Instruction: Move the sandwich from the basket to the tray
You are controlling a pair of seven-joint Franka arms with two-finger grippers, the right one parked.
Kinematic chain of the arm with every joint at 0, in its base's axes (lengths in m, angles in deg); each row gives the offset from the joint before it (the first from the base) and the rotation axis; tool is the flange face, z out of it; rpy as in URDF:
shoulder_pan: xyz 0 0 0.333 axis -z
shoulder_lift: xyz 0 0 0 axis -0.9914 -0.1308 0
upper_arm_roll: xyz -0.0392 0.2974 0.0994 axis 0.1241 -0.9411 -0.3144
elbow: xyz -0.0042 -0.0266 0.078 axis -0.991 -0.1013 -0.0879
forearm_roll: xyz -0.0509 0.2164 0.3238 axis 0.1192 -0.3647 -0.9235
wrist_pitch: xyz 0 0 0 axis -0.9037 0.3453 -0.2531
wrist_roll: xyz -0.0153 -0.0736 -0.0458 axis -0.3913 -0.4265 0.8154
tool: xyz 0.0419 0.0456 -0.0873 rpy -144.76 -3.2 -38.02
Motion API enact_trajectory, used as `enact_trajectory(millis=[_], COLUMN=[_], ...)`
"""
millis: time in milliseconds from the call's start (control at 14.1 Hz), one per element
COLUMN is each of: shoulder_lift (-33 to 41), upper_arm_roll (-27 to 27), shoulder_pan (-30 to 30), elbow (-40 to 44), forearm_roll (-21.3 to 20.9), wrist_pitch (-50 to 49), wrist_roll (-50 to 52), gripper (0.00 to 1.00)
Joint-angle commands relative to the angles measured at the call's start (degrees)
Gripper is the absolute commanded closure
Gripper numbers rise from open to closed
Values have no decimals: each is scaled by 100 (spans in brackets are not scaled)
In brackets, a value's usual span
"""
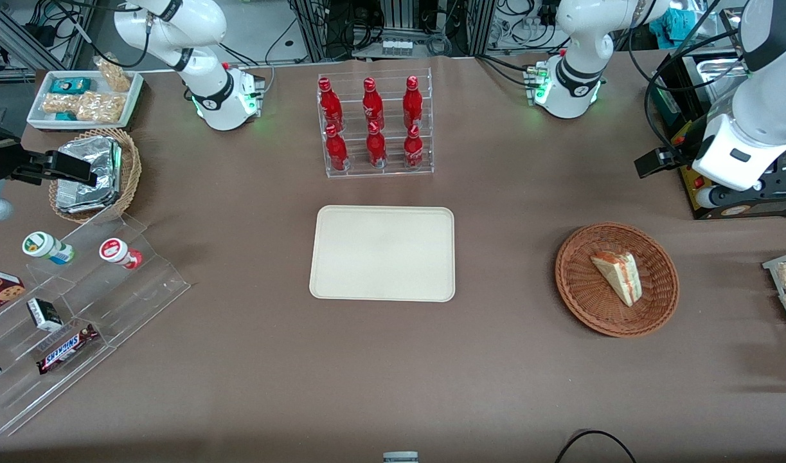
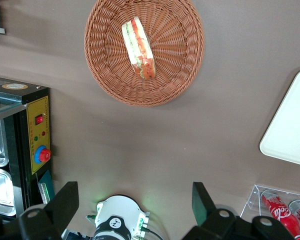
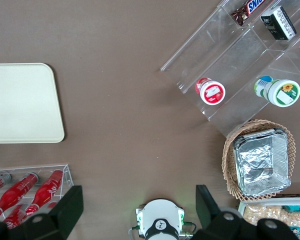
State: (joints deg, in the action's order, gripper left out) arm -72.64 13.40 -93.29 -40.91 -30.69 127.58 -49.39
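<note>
Nearest the front camera, the basket (image 1: pixel 617 279) sits on the brown bench (image 1: pixel 393 373) toward the working arm's end, with the sandwich (image 1: pixel 617 276) lying in it, near the centre. Level with it, mid-bench, the tray (image 1: pixel 383 253) lies bare, well apart from the basket. Farther back and raised above the bench edge hangs the gripper (image 2: pixel 135 205); its fingers (image 2: pixel 66 199) stand wide apart and hold nothing, well clear of the sandwich (image 2: pixel 138 47) in its basket (image 2: pixel 144 50).

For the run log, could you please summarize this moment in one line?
claw: open, raised, away from basket | sandwich: in basket | tray: bare
</note>
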Motion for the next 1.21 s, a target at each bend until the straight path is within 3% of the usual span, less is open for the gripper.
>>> enact_trajectory(millis=[0,568,781,1137], shoulder_lift=[-44,-167,-88,141], upper_arm_roll=[9,-17,-236,-614], shoulder_pan=[-1,-27,-18,-18], elbow=[120,-11,-642,-2365], forearm_roll=[-66,-93,-119,-225], wrist_pitch=[-34,-156,-9,2256], wrist_roll=[-35,-18,-26,-18], gripper=[0,0,0,0])
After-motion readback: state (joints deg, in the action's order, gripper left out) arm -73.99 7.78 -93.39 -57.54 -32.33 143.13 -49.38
